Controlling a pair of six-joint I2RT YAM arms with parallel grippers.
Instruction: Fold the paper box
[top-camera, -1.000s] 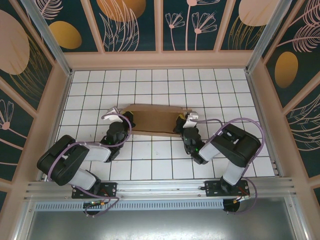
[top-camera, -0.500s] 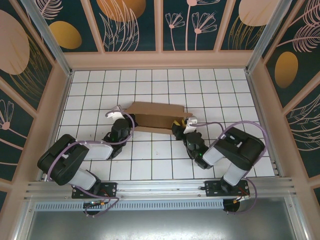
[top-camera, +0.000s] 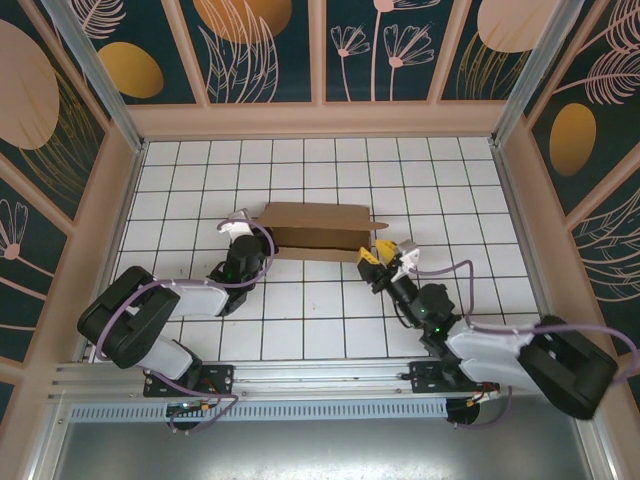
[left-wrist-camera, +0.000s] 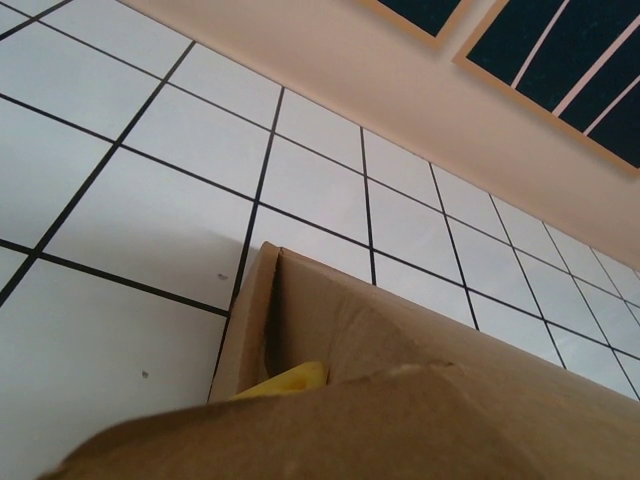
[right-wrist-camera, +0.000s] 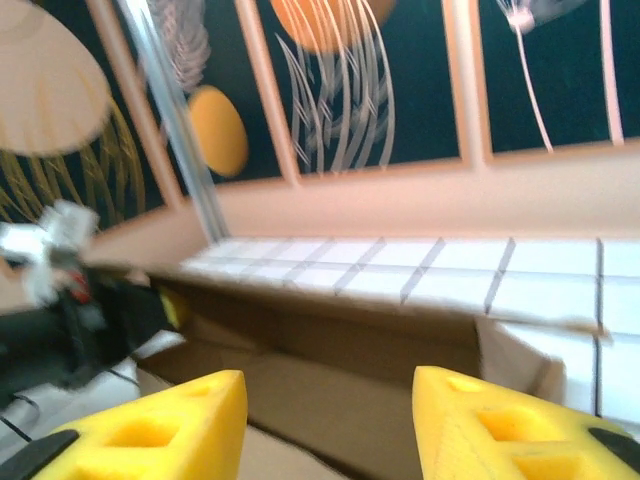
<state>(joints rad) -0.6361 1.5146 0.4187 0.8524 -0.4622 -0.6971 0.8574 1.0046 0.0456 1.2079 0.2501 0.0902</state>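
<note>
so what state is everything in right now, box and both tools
paper box: partly folded, walls raised, top open
left tool: shut, pinching the box's left end
right tool: open, empty, just off the box's right end

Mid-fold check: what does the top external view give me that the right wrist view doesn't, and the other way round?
Top external: the whole paper box on the tiled table, the left gripper shut on its left end, the right gripper by its right end. Right wrist: its yellow fingertips apart with nothing between them, and a low look into the box's open inside. Both: the box, with the left gripper at its left end.
</note>
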